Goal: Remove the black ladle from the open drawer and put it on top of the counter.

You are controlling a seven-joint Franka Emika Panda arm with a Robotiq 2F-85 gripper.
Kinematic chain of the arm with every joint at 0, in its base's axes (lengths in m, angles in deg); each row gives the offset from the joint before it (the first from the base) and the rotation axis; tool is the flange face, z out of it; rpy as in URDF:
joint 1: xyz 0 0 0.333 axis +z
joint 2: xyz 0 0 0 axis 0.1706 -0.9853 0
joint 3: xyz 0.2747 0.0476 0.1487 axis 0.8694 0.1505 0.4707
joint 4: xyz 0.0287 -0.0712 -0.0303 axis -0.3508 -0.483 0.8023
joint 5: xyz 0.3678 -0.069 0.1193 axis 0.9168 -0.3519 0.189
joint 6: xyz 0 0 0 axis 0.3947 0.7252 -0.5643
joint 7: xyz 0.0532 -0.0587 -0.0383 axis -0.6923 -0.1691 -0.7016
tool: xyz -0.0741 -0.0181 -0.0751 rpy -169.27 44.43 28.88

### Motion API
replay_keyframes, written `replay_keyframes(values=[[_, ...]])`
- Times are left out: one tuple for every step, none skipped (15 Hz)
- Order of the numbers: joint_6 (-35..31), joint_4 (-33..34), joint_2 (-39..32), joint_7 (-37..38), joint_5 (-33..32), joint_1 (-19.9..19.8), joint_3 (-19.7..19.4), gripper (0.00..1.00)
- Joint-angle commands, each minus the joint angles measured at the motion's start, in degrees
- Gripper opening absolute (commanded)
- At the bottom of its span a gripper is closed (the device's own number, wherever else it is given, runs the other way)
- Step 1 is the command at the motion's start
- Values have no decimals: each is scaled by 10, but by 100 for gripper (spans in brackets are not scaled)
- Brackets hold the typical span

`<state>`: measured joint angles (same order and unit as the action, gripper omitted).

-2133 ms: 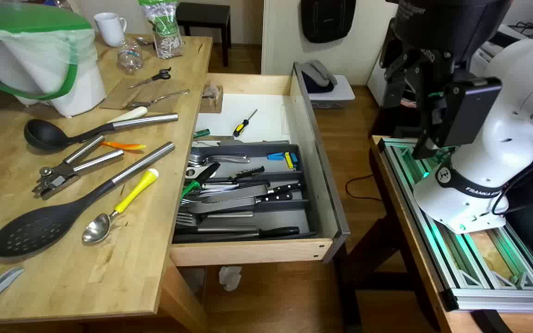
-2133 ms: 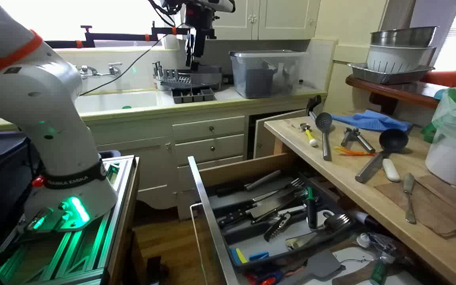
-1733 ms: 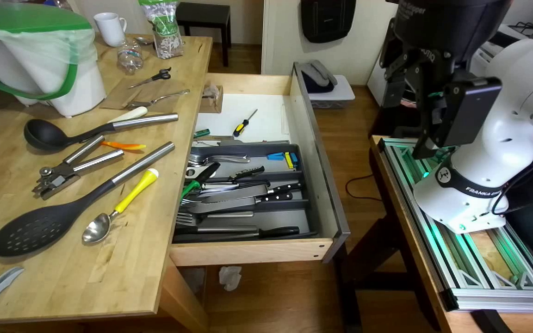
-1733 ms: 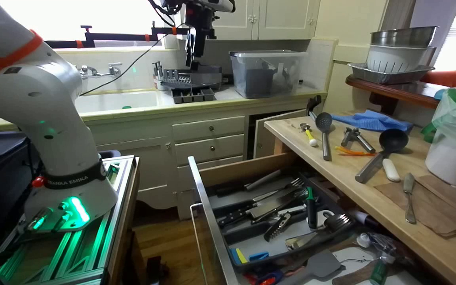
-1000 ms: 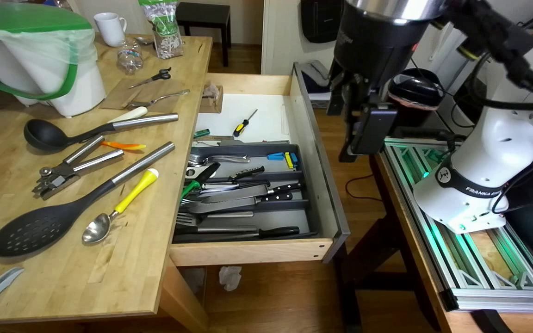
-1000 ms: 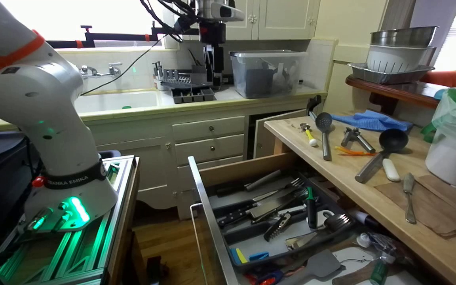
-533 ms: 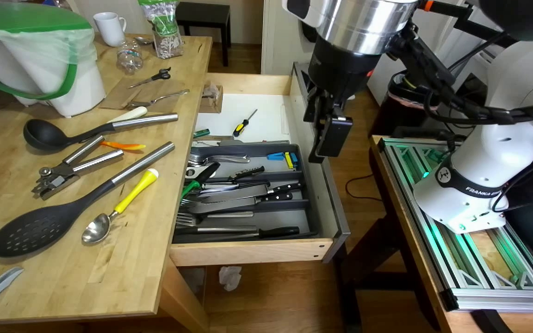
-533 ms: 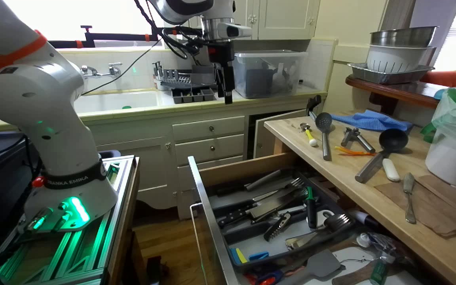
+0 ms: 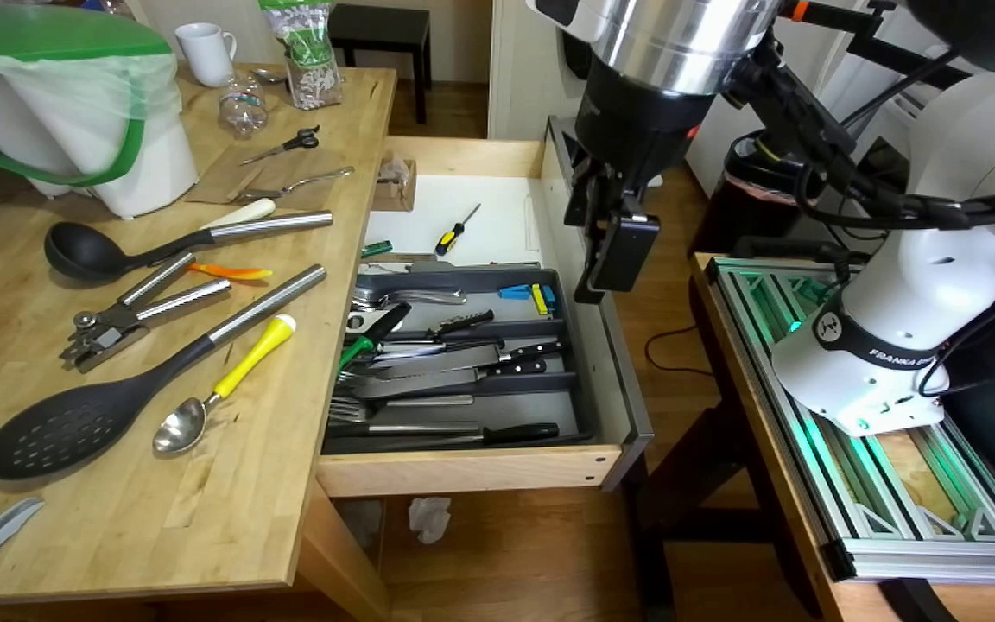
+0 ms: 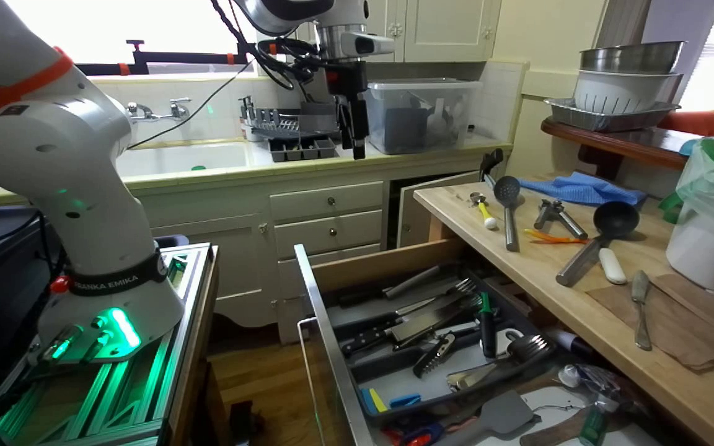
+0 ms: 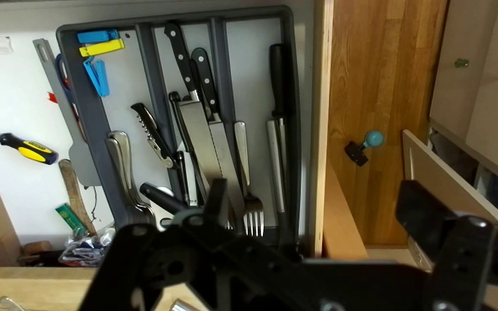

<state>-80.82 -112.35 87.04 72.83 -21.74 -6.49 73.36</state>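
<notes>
"What's in the way?"

"The drawer (image 9: 463,473) is crowded: kitchen knives (image 11: 199,134) and a fork (image 11: 244,172) lie in its grey tray (image 11: 249,14). A slotted spoon (image 9: 100,415) and a steel-handled ladle (image 9: 234,232) take up the counter (image 9: 204,527)."

"And the gripper (image 11: 314,196)?"

"Above the drawer, jaws wide apart."

"Where's the black ladle, then?"

"It's on the counter. A black handle (image 11: 277,77) lies in the tray near the fork, well below the gripper; I can't tell whose."
</notes>
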Motion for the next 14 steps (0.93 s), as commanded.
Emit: replay_keyframes(values=[[-29, -6, -8, 5, -12, -4, -1, 100], [-41, -9, -12, 11, -20, -9, 1, 100], [-60, -13, -17, 14, -26, -12, 2, 100], [-78, -18, -20, 13, -30, -15, 2, 100], [-106, -26, -26, 18, -43, -21, 4, 100], [-134, -33, -32, 23, -56, -28, 5, 100], [-159, -40, -40, 22, -58, -31, 0, 100], [-191, -50, -48, 21, -66, -38, -3, 100], [-222, -58, -58, 19, -69, -43, -5, 100], [-261, -69, -71, 7, -65, -45, -13, 100], [-303, -79, -85, -3, -65, -47, -19, 100], [-340, -87, -101, -13, -56, -46, -27, 100], [-380, -94, -122, -27, -51, -46, -35, 100], [-414, -99, -142, -39, -46, -44, -42, 100]])
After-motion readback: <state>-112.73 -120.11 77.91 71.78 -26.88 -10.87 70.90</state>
